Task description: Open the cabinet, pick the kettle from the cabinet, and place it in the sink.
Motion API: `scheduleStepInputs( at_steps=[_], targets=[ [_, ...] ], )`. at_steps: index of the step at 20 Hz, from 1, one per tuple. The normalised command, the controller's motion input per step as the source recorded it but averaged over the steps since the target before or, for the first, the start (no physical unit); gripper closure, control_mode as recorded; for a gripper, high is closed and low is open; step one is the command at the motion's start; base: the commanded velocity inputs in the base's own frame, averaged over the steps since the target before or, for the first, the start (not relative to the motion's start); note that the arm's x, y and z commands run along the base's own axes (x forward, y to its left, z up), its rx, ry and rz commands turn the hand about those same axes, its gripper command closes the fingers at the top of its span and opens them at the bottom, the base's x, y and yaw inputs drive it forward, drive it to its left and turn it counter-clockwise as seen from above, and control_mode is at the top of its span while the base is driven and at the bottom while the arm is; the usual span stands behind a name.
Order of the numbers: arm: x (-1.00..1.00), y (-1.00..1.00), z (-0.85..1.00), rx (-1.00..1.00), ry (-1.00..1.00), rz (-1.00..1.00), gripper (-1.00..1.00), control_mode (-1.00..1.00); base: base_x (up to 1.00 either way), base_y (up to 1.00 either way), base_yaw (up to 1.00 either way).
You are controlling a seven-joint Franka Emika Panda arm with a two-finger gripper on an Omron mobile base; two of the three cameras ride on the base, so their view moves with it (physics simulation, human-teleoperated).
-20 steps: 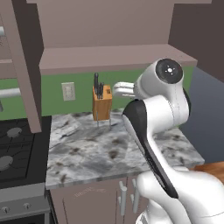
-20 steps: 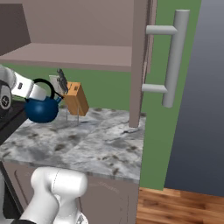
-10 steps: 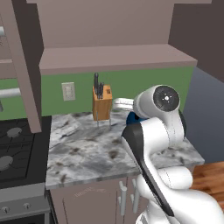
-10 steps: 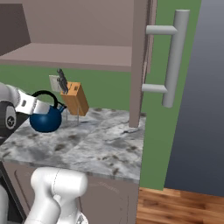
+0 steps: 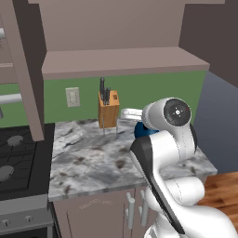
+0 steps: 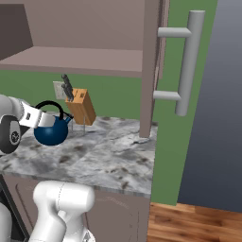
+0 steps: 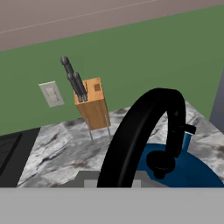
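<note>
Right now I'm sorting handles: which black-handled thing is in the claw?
The kettle, by its arched handle; the knives sit in the wooden block.

One small round glossy blue kettle point(image 6: 51, 132) with a thin black arched handle. One wooden knife block point(image 7: 92, 107) on thin metal legs, with what look like three dark knife handles point(image 7: 73, 79) sticking out of it, though they overlap and the count is unsure. One pale wall outlet plate point(image 5: 72, 96). One grey marbled countertop point(image 5: 93, 160). One black stovetop point(image 5: 18, 155), with two grey burners point(image 5: 15, 141) visible.
</note>
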Motion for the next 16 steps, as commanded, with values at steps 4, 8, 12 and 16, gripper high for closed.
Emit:
scheduleStepInputs(
  at_steps=[4, 8, 12, 16],
  targets=[
    [0.0, 0.0, 0.0, 0.0, 0.0, 0.0, 1.0, -1.0, 0.0, 0.0, 0.0],
    [0.0, 0.0, 0.0, 0.0, 0.0, 0.0, 1.0, -1.0, 0.0, 0.0, 0.0],
    [0.0, 0.0, 0.0, 0.0, 0.0, 0.0, 1.0, -1.0, 0.0, 0.0, 0.0],
    [0.0, 0.0, 0.0, 0.0, 0.0, 0.0, 1.0, -1.0, 0.0, 0.0, 0.0]
  ],
)
